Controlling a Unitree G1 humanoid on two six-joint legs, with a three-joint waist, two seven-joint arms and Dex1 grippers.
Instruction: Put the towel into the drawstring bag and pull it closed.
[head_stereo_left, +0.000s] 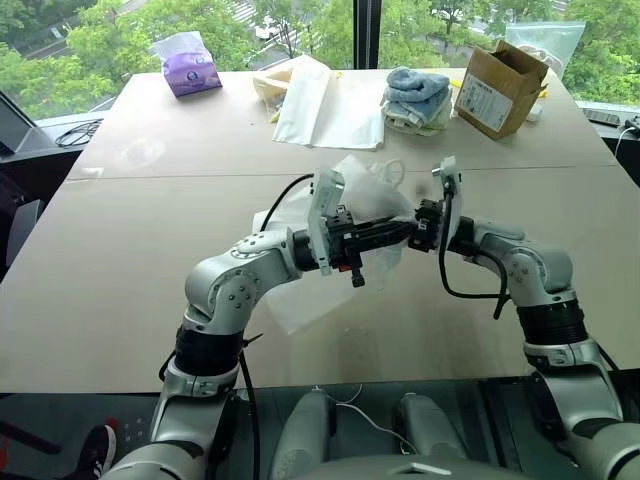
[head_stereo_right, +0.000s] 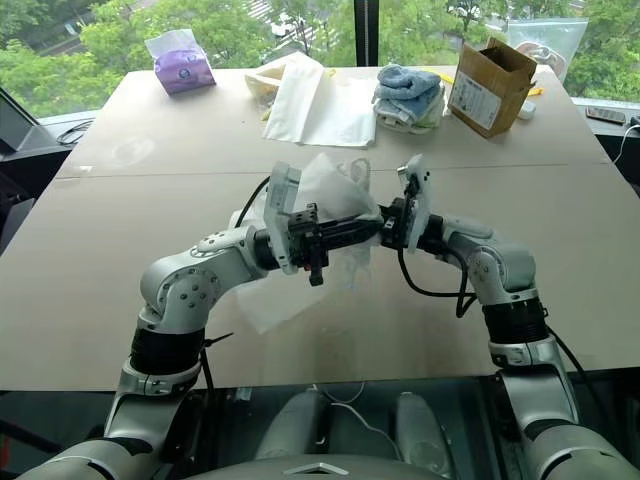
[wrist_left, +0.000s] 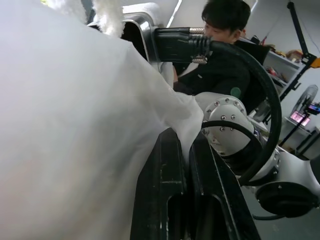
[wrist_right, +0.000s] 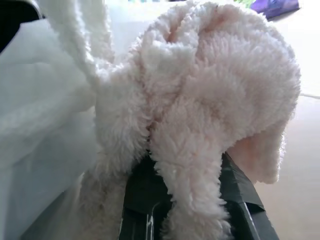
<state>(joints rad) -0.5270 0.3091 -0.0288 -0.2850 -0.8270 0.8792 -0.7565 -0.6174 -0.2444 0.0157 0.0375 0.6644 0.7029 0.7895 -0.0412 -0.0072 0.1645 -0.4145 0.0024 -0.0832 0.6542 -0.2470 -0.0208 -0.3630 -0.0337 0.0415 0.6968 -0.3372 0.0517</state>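
Behind bag (head_stereo_left: 350, 205): cardboard box (head_stereo_left: 497, 88) | blue towel stack (head_stereo_left: 415, 97) | tissue pack (head_stereo_left: 188, 65)

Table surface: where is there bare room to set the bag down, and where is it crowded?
Bare: the table between the purple tissue pack and the near edge, plus the near right side. Crowded: the far edge, with flat white bags, stacked towels and cardboard box; and the centre, under the drawstring bag.
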